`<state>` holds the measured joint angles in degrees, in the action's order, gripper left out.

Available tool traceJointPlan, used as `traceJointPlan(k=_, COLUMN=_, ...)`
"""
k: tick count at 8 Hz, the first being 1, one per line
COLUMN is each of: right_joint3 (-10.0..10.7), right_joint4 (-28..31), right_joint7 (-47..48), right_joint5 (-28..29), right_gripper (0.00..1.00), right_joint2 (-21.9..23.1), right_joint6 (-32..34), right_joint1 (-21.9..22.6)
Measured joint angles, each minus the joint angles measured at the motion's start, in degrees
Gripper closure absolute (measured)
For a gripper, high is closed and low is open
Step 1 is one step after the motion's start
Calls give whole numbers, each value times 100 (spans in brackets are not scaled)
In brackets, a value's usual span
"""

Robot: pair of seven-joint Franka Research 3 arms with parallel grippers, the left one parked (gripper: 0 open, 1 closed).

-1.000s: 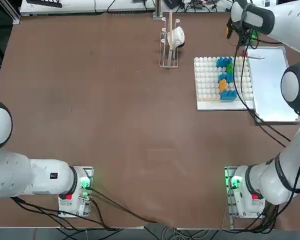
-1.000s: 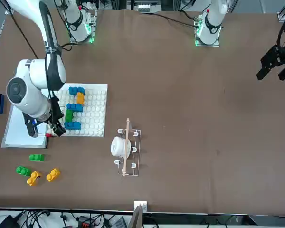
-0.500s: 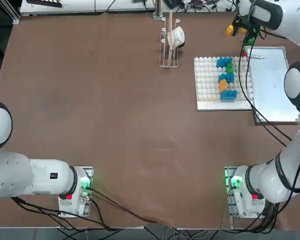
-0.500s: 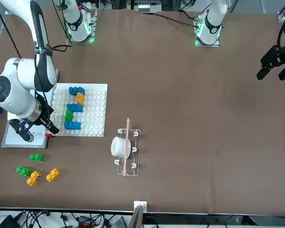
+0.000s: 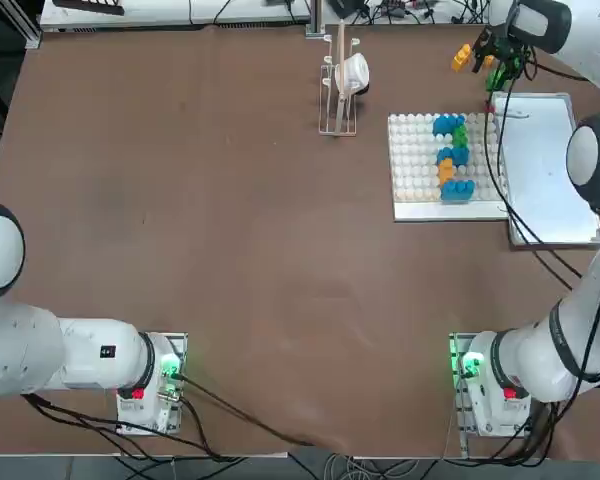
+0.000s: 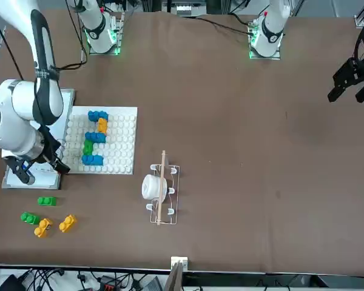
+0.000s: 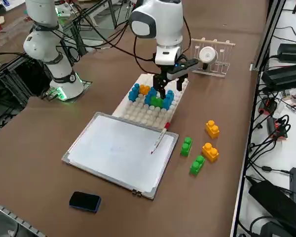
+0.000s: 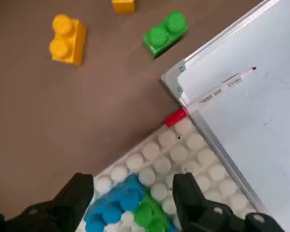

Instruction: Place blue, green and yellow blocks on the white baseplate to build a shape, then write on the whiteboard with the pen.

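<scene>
- Our right tool (image 8: 135, 205) hangs with its fingers spread and empty over the corner of the square white studded baseplate (image 7: 149, 114), where the blue, green and orange plastic bricks (image 7: 153, 97) are already pressed on.
- The slim white pen with a red end (image 8: 210, 95) lies across the edge of the smooth silver-framed whiteboard (image 7: 121, 150), just beside that corner; we think it is the next thing to take.
- Spare green and yellow bricks (image 7: 202, 148) wait on the brown worktop (image 5: 230, 230).

Rack (image 5: 338, 95), cup (image 5: 353, 73), eraser (image 7: 85, 201)
</scene>
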<state>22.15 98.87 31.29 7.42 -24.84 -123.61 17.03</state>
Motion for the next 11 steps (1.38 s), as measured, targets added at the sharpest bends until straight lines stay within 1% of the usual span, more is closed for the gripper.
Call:
traceJointPlan(k=2, right_joint3=10, right_joint4=-194, right_joint7=357, right_joint5=33, right_gripper=1, right_joint2=-240, right_joint6=-33, right_joint1=-298)
traceJointPlan(k=3, right_joint3=11, right_joint4=-209, right_joint7=695, right_joint5=45, right_gripper=2, right_joint2=-337, right_joint6=-129, right_joint1=-447)
traceJointPlan(k=5, right_joint3=10, right_joint4=-212, right_joint7=1439, right_joint5=54, right_gripper=6, right_joint2=-553, right_joint6=-323, right_joint1=-581)
traceJointPlan(k=7, right_joint3=9, right_joint4=-205, right_joint7=1967, right_joint5=96, right_gripper=8, right_joint2=-757, right_joint6=-454, right_joint1=-725)
traceJointPlan(k=9, right_joint3=11, right_joint4=-192, right_joint7=2101, right_joint5=635, right_gripper=13, right_joint2=-954, right_joint6=-555, right_joint1=-959)
traceJointPlan(k=10, right_joint3=10, right_joint4=-188, right_joint7=2157, right_joint5=840, right_gripper=15, right_joint2=-1020, right_joint6=-567, right_joint1=-998)
traceJointPlan(k=11, right_joint3=6, right_joint4=-182, right_joint7=2254, right_joint5=921, right_gripper=15, right_joint2=-1059, right_joint6=-572, right_joint1=-1001)
